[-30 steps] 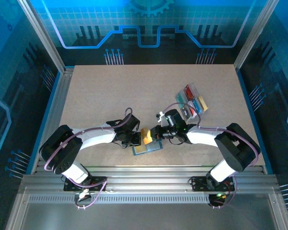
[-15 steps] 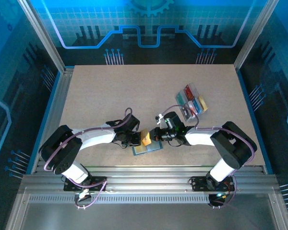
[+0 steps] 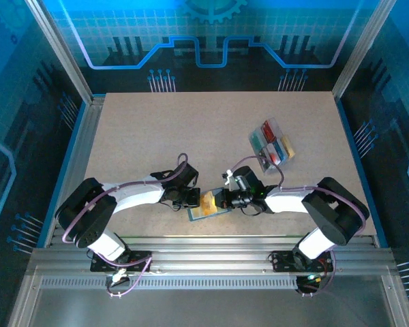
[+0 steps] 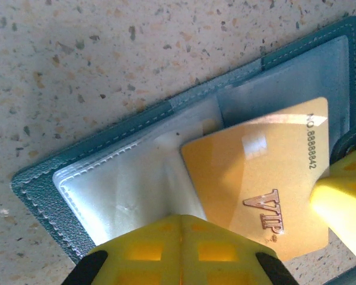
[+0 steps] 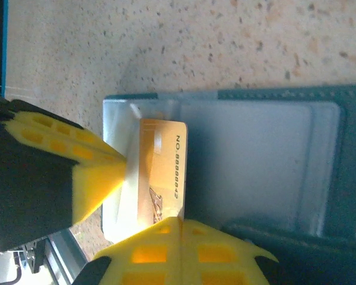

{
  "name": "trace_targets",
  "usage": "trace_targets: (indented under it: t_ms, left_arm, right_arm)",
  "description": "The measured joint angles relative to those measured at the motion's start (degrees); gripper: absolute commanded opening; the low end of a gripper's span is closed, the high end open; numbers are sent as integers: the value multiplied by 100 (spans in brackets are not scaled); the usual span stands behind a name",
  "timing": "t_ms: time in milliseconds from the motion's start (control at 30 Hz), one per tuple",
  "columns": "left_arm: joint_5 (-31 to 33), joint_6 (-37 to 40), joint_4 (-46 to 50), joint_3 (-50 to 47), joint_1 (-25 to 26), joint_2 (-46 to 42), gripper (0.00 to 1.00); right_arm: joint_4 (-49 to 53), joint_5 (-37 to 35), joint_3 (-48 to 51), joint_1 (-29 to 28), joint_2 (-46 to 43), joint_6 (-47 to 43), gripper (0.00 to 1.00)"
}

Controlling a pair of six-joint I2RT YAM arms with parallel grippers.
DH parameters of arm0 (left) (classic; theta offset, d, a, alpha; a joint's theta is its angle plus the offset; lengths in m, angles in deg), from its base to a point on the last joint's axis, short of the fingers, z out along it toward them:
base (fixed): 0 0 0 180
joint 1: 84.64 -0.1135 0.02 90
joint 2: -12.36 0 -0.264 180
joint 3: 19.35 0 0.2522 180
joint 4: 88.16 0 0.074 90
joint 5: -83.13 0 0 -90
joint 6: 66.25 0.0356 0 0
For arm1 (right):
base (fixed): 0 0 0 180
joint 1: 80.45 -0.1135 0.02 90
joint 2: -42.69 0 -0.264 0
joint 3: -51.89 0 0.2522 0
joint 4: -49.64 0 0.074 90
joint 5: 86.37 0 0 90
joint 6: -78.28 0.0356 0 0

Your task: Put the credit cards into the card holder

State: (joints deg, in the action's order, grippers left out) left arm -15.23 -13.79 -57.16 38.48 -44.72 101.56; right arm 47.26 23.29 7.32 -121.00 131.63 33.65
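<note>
Grips the yellow card (image 5: 163, 166) by its edge in the right claw (image 5: 181, 224), clamped tight on it. Holds it slanted across the open card holder (image 4: 107, 160), spread flat on the bench (image 3: 157, 129) near the front edge. Presses the closed left claw (image 4: 181, 219) onto the holder's clear sleeve; cannot tell whether pinching it. Shows other cards (image 3: 273, 146) in the clear tray (image 3: 276, 122), well apart.

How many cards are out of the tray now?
1: the gold plastic VIP card over the open slate-blue wallet, pinched in the right hand. Coloured cards sit in the clear plastic tray; some may be hidden.
</note>
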Motion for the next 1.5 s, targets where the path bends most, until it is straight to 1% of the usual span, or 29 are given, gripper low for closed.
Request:
trace_targets:
  t_ms: [200,700,1000,1267,1500]
  left_arm:
    - [2,-2,-2,-9,0,-2,7]
    - [2,-2,-44,-85,0,-76,7]
    - [2,-2,-94,-118,0,-90,7]
    - [0,-2,-127,-155,0,-118,7]
    - [2,-2,-144,-192,0,-153,7]
  right_arm:
    - [319,-57,87,-4,-238,9,0]
    - [1058,-81,7,-4,-297,-94,0]
    - [1818,-118,-409,-7,-398,-415,0]
    - [2050,-66,-691,-7,-374,-564,0]
    - [2247,42,-1010,-81,-85,-695,0]
